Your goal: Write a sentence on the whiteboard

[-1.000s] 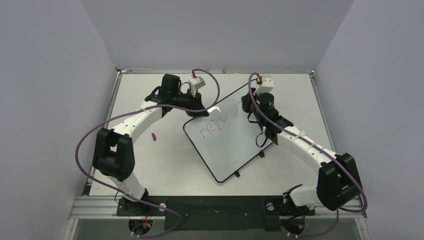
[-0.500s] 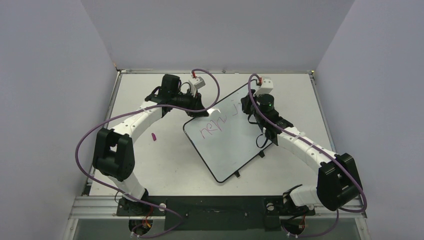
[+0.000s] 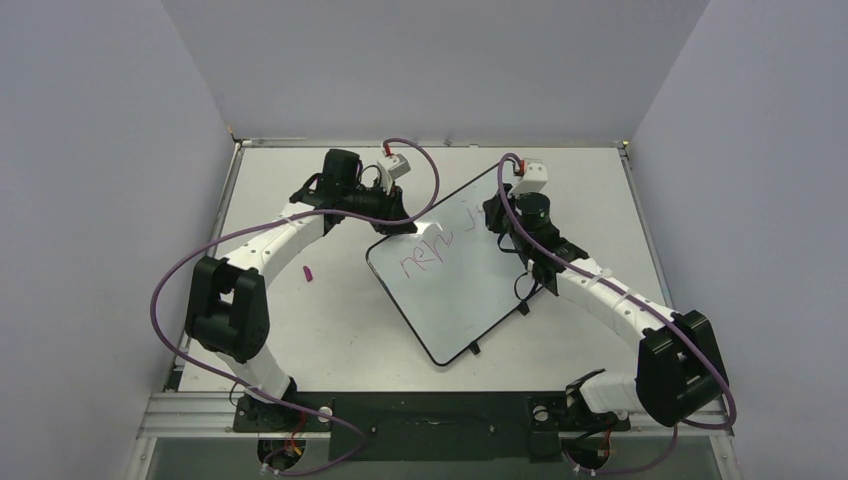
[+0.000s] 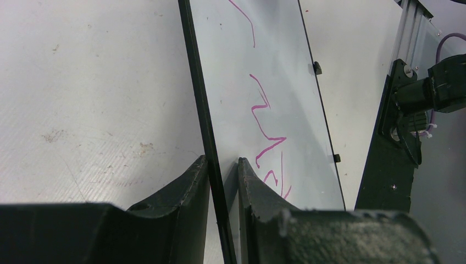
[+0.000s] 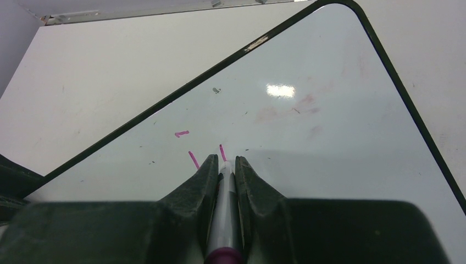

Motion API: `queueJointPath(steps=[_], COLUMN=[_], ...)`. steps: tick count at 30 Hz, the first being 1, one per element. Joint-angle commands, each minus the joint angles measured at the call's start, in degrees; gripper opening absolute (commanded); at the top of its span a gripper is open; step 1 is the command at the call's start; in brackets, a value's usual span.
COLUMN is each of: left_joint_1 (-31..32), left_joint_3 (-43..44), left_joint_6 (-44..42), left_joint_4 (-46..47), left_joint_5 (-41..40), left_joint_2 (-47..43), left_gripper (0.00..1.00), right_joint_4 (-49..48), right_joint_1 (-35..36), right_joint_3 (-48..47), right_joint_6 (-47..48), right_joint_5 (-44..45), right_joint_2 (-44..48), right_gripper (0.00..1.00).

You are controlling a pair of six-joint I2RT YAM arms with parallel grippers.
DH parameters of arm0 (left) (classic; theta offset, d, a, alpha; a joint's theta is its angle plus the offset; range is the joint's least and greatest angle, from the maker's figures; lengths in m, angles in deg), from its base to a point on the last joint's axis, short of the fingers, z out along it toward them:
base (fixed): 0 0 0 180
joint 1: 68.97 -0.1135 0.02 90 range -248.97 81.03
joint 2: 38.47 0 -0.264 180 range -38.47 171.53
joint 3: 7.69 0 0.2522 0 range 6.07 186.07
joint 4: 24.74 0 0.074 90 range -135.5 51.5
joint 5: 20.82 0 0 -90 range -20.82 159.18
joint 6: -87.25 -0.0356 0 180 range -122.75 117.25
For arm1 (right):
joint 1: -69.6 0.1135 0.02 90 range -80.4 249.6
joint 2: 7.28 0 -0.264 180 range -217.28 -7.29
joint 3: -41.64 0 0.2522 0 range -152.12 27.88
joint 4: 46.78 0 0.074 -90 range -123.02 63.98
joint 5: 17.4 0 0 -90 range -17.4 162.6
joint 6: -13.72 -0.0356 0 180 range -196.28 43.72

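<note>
**Position.** The whiteboard [image 3: 462, 285] lies at an angle across the middle of the worktop [image 3: 300, 330]. One corner points toward the far edge and another toward the near edge. The sentence [image 3: 425, 250] is a short run of pink strokes near the board's far-left edge. A few separate marks sit toward the far corner.

**Left pincer.** The left gripper [image 4: 223, 160] is clamped on the whiteboard's black frame at the far-left edge. One finger is on the worktop side and the other is on the writing face. The views do not show whether that edge is raised off the worktop.

**Right pincer.** The right gripper [image 5: 225, 158] is clamped on the marker [image 5: 225, 220]. The tip sits at the board face near the far corner, beside two short pink strokes. Contact of the tip cannot be confirmed.

**Other items.** A small pink piece [image 3: 309, 272], probably a pen cap, lies on the worktop toward the left edge, well apart from the board.

**Handling assessment.**
- The board appears thin, stiff and light.
- Its glossy face is likely slippery and would smear if touched over wet ink.
- It would probably slide or pivot on the smooth worktop under pen pressure, so it needs steadying.
- The frame is the proper place to hold it, clear of the writing and the two small tabs on the near-right edge.
- The present hold on the frame looks suitable, though a hold at one edge may allow some rotation.
</note>
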Motion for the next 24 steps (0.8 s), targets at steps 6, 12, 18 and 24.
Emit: queueJointPath(steps=[6, 12, 18, 24], left_joint_1=[0.9, 1.0, 1.0, 1.0], left_joint_3=[-0.6, -0.7, -0.6, -0.6], left_joint_6=[-3.3, -3.3, -3.3, -3.3], left_joint_4=[-0.8, -0.8, -0.8, -0.9], left_joint_5=[1.3, 1.4, 1.4, 1.3], left_joint_2=[-2.3, -2.5, -2.3, -2.3], left_gripper=[0.00, 0.00, 0.00, 0.00], right_joint_4=[2.8, 4.1, 4.8, 5.1], right_joint_1=[-0.1, -0.4, -0.3, -0.1], right_joint_3=[-1.0, -3.7, -7.0, -9.7], right_joint_6=[1.2, 1.4, 1.4, 1.0], right_joint_5=[3.3, 4.4, 4.2, 3.1], right_joint_2=[1.1, -0.6, -2.5, -4.4], right_gripper=[0.00, 0.00, 0.00, 0.00])
